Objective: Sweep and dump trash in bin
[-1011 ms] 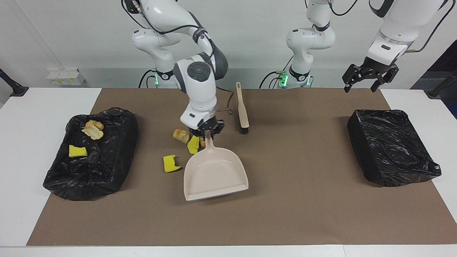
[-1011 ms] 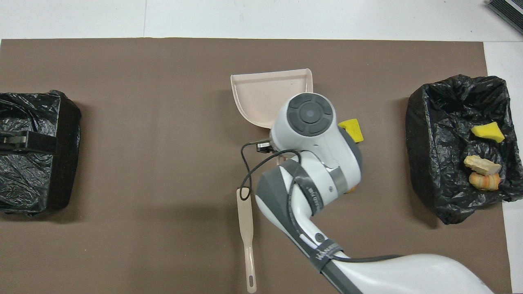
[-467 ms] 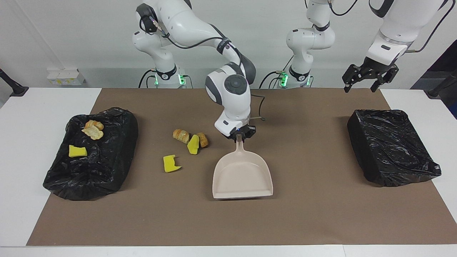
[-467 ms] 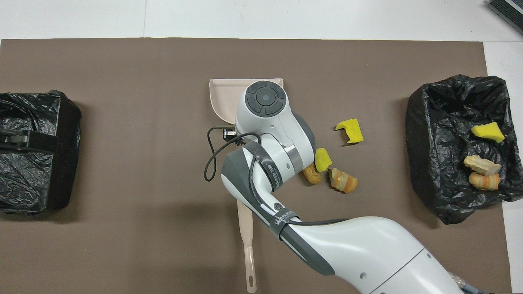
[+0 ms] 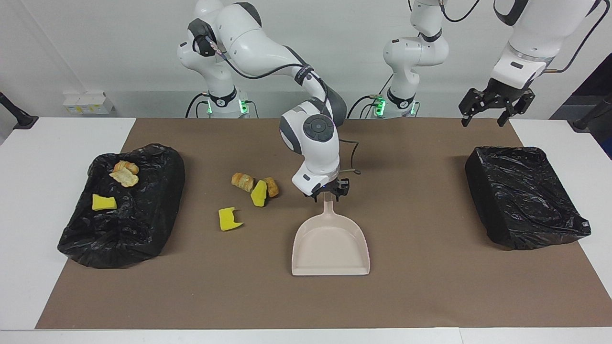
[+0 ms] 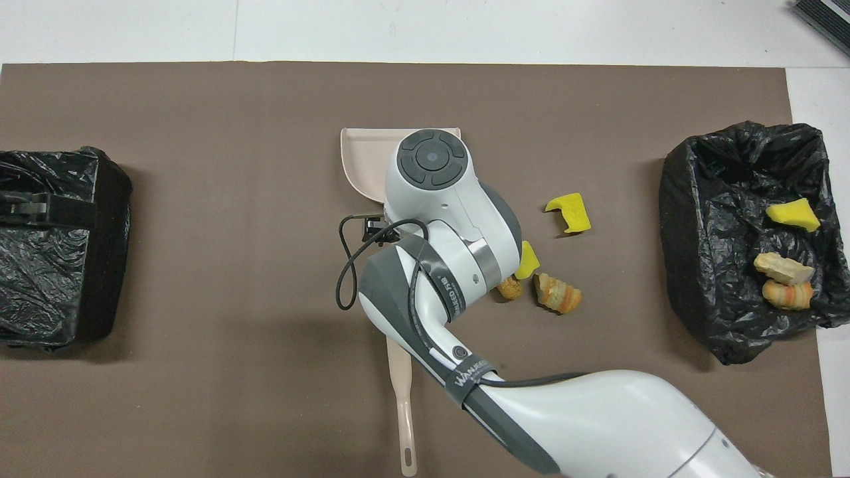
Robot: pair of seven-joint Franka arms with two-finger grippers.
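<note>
Brown tabletop (image 5: 430,286): three scraps lie in the bin (image 5: 122,205), four scraps (image 5: 253,191) remain beside the right gripper (image 5: 329,191), spread near the dustpan (image 5: 330,243) handle; left gripper (image 5: 495,105) waits open.

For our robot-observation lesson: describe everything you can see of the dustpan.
The dustpan is pale beige, plastic-looking, with a flat tray, low raised walls and a short straight handle. It is empty and lies flat on the brown mat mid-table, handle pointing toward the robots, open lip away from them. The right gripper is at the handle's tip, fingers open.
</note>
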